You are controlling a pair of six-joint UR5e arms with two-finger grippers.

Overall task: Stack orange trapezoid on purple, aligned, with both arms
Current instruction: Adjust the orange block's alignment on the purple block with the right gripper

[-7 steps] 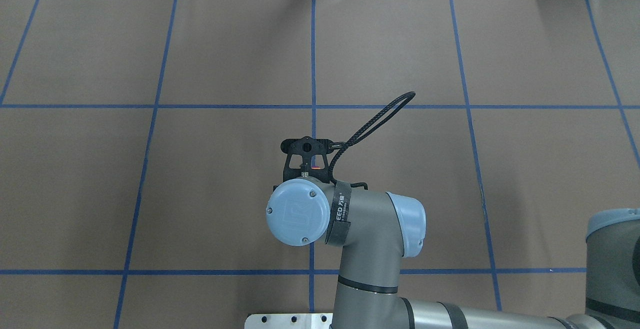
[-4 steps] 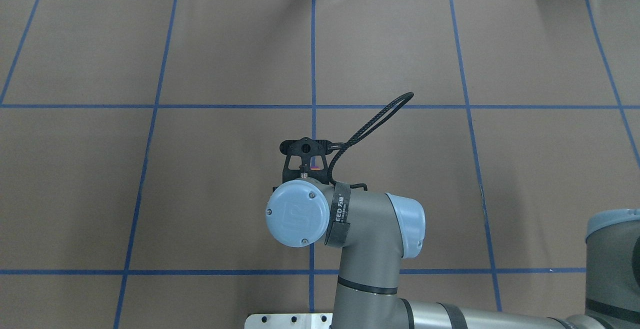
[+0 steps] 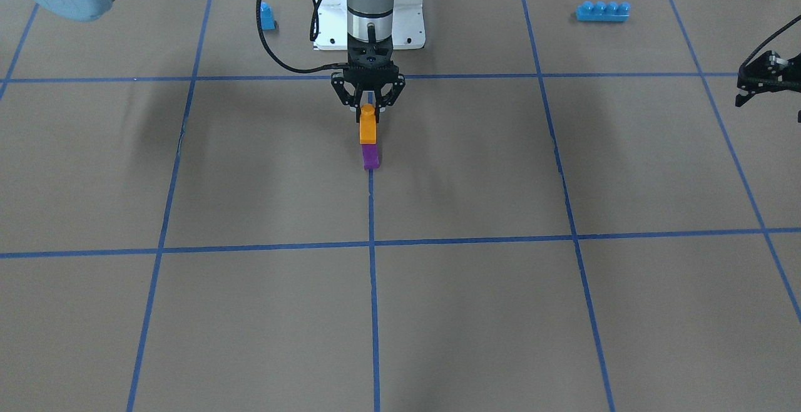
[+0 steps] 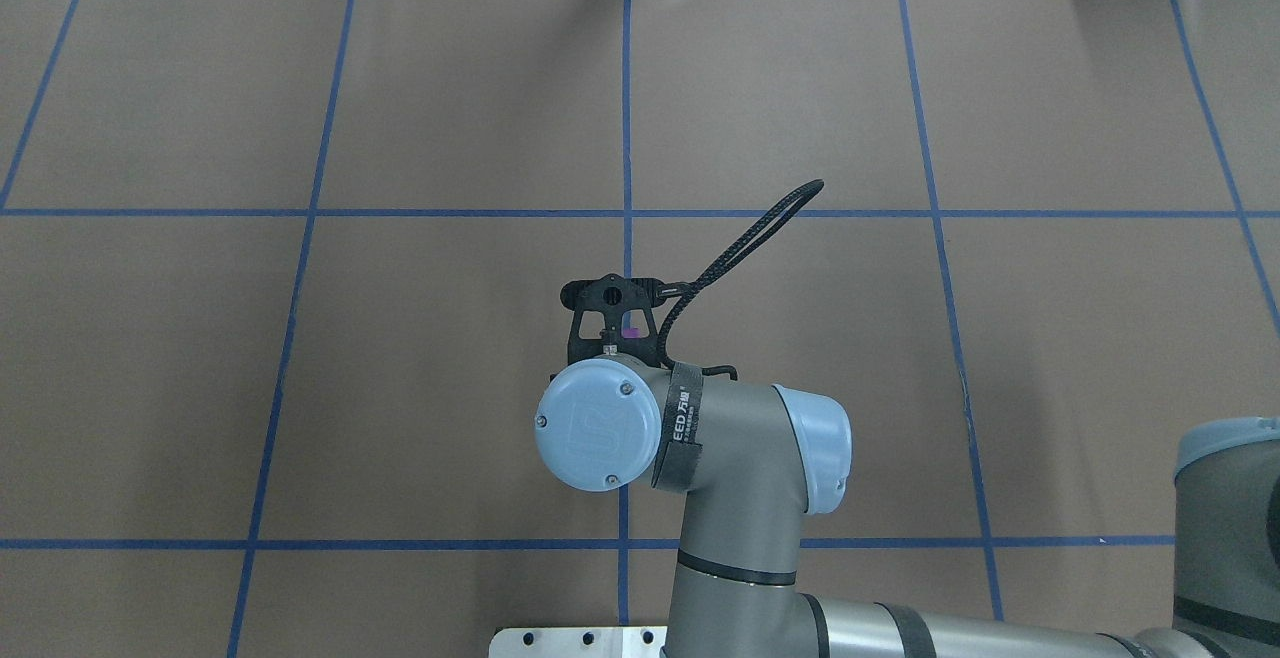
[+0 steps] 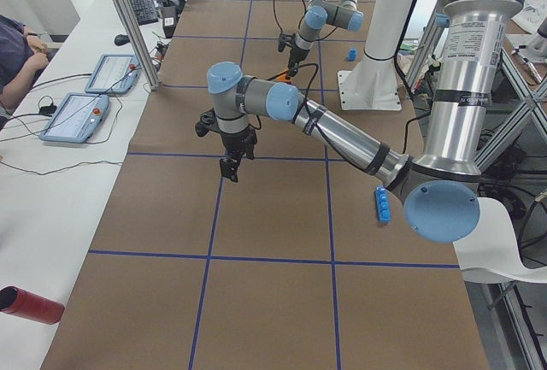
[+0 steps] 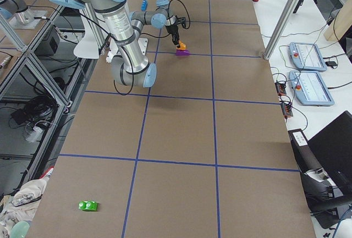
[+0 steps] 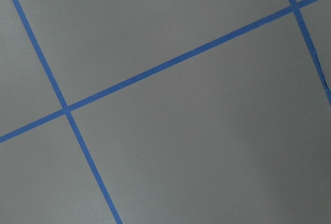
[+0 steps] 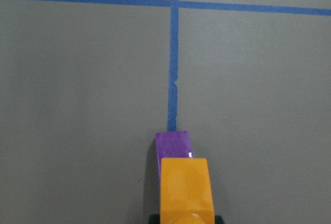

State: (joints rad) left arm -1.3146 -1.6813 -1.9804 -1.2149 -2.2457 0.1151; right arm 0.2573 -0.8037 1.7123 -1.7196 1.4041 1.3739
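Table (image 3: 563, 312), matte brown, taped in blue squares. Left gripper (image 3: 760, 80) hangs toward its left end; it is wide open. Right gripper (image 3: 368, 100) seemingly pinches the glossy orange brick (image 3: 368, 129), seated on the sloped purple brick (image 3: 371, 156), mid-table toward the robot's edge.

The left arm (image 5: 342, 135) and right arm (image 4: 740, 478) are showing as grey tubes with light-blue round caps (image 4: 598, 435) dotted with screws (image 4: 627, 389); a white-lettered black strap (image 4: 680, 428) and braided black cable (image 4: 757, 228) are hanging on the right.
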